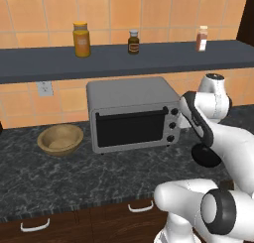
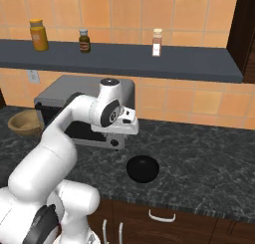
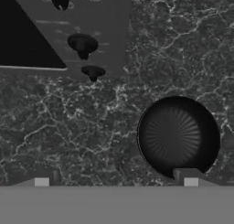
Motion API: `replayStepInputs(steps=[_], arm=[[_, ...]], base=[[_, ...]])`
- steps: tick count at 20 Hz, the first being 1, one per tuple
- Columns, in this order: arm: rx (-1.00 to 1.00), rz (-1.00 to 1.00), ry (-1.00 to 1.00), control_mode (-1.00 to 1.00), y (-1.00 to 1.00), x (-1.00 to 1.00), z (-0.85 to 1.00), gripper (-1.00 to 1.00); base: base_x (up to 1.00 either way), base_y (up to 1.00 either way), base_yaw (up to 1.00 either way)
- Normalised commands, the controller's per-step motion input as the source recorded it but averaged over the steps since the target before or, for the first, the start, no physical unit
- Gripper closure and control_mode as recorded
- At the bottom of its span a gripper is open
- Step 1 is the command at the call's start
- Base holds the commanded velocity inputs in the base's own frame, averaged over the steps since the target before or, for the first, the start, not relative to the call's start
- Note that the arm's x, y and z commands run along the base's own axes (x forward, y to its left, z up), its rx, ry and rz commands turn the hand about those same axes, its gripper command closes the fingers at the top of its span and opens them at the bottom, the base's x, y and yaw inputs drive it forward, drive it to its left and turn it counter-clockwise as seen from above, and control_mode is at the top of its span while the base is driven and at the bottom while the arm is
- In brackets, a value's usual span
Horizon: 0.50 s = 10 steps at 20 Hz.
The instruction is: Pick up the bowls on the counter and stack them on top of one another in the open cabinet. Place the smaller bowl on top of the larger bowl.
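Drawers (image 1: 89, 222) of dark wood with white curved handles (image 1: 141, 207) run along the near edge, under the black marbled bench (image 1: 59, 177). Just past that edge, in the right base view, a black bowl (image 2: 142, 168) sits upright on the bench at about 5 o'clock from the toaster oven (image 2: 82, 108), near it but apart. The white arm (image 2: 60, 143) bends over this spot, and the end effector (image 2: 116, 144) hangs above the bench just beside the black bowl, at its 10 o'clock and clear of its rim. In the hand view the two finger tips (image 3: 42, 181) stand wide apart at the bottom, released and holding nothing; the black bowl (image 3: 178, 136) lies just above the right-hand tip, its ribbed inside facing the camera, with the oven's three dark knobs (image 3: 82, 45) at 11 o'clock from it. Farther back in the left base view, the toaster oven (image 1: 131, 113) stands mid-bench with its dark glass door shut. The tan wooden bowl (image 1: 60, 139) rests on the bench at the oven's 9 o'clock, close beside it and not touching, upright and paler inside. Behind everything a dark grey shelf (image 1: 124, 61) crosses the orange tiled wall (image 1: 59, 9), bearing a yellow jar (image 1: 81, 39), a small brown bottle (image 1: 133, 41) and a red-brown shaker (image 1: 201, 38). A wall socket (image 1: 45, 89) sits under the shelf, at 12 o'clock from the tan wooden bowl.
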Motion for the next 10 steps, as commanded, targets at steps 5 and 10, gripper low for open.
replayStepInputs(steps=[5,10], arm=[[0.0,0.0,0.1,-1.0,-0.41,0.02,-0.81,-1.0],[0.0,0.0,0.1,-1.0,-0.13,0.15,-0.57,-1.0]], base=[[0.0,0.0,0.0],[0.0,0.0,0.0]])
